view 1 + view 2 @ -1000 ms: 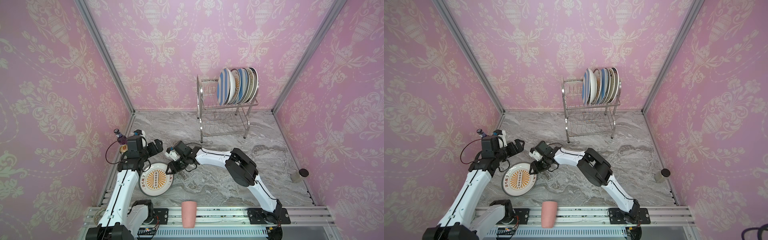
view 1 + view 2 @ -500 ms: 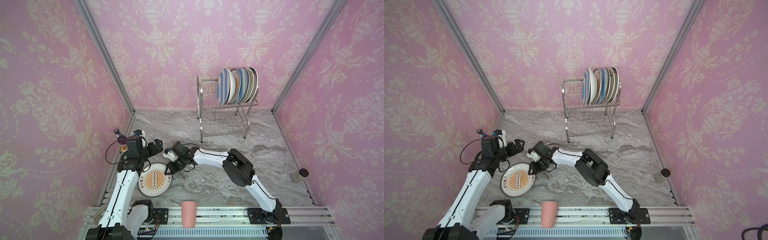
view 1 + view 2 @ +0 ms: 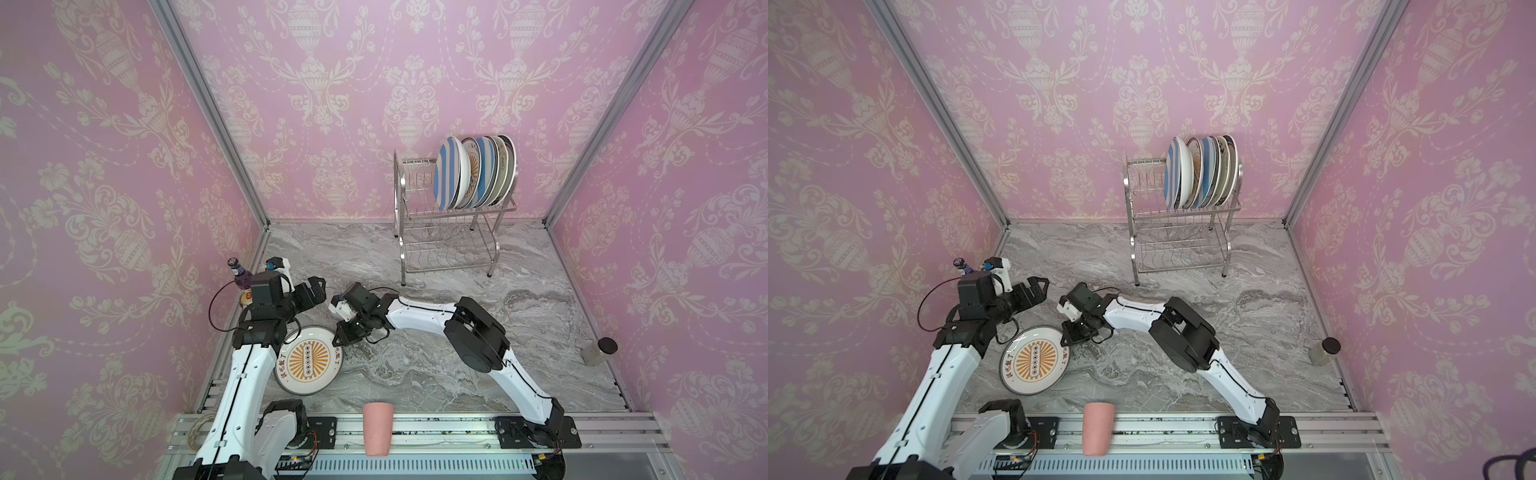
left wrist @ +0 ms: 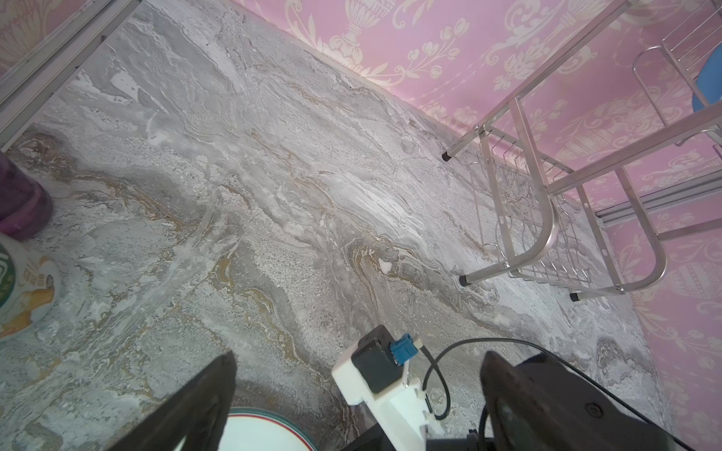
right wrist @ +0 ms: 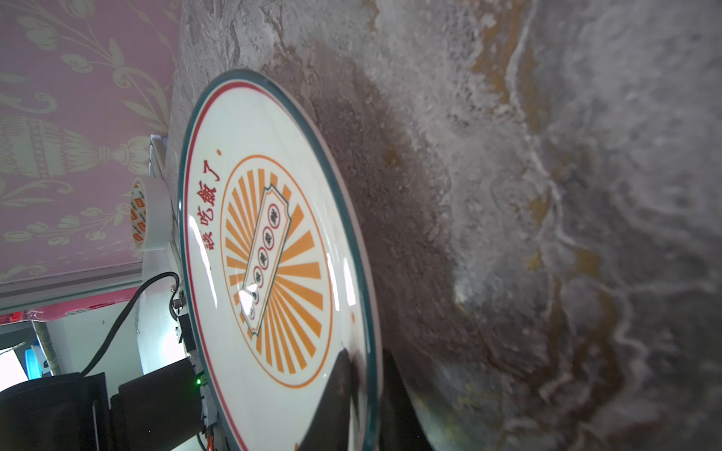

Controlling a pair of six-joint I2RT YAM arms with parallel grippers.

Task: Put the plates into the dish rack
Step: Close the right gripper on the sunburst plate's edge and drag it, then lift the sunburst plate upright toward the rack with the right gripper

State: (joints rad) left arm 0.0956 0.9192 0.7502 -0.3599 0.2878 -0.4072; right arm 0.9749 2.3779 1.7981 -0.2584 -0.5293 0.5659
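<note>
One orange-sunburst plate [image 3: 307,361] is sitting near the table's [image 3: 457,374] front left, well apart from the dish rack [image 3: 449,249]; we're watching the right gripper [image 3: 338,338] clamping its rim; the left gripper [image 3: 319,286] is hovering, jaws apart.

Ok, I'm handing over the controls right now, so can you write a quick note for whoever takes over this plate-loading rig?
Right pincer: shut on the rim of the orange-sunburst plate, low over the marble table at the front left.
Left pincer: open and empty, above the table just behind that plate.
Done: a row of plates stands upright in the upper tier of the dish rack at the back.
Left: lift this plate, carry it to the rack and slot it in. No other loose plate is in view.
</note>
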